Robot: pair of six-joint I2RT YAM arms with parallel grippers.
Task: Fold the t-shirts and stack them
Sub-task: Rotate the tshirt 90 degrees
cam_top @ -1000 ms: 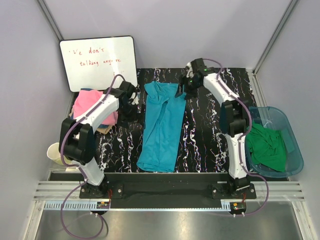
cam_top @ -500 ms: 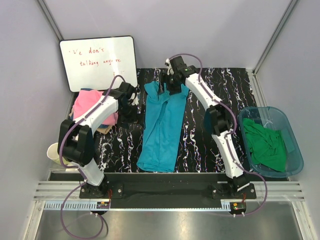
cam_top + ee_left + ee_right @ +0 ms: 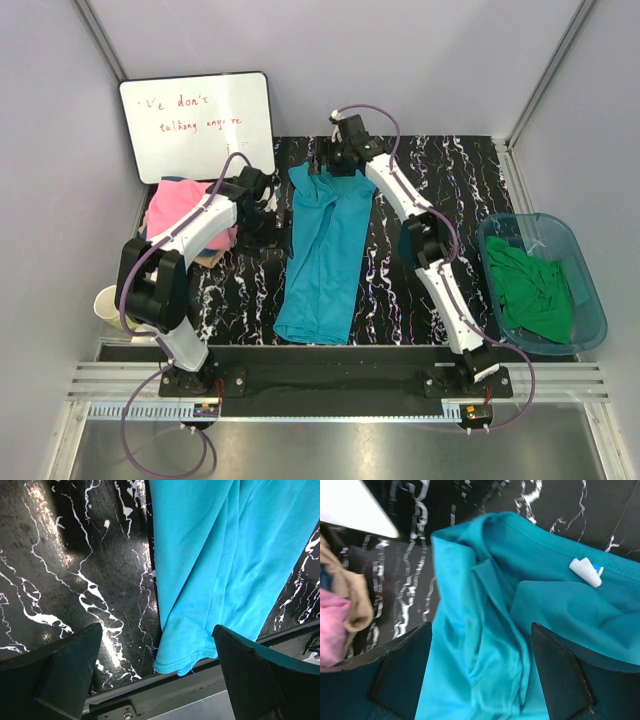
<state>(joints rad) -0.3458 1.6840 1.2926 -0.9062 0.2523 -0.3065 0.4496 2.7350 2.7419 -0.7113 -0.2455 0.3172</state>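
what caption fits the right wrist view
Open right claw over the teal shirt, near its white tag.

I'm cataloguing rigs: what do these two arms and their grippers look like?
The left arm and right arm have white shells, black joints and looping purple cables. The left gripper and right gripper have dark, blunt wedge-shaped fingers.

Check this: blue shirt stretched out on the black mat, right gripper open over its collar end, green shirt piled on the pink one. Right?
Not quite: the green shirt lies in the blue tub at the right, not on the pink shirt, as the top view shows. The rest holds: blue shirt stretched on the black mat, right gripper open over its collar end.
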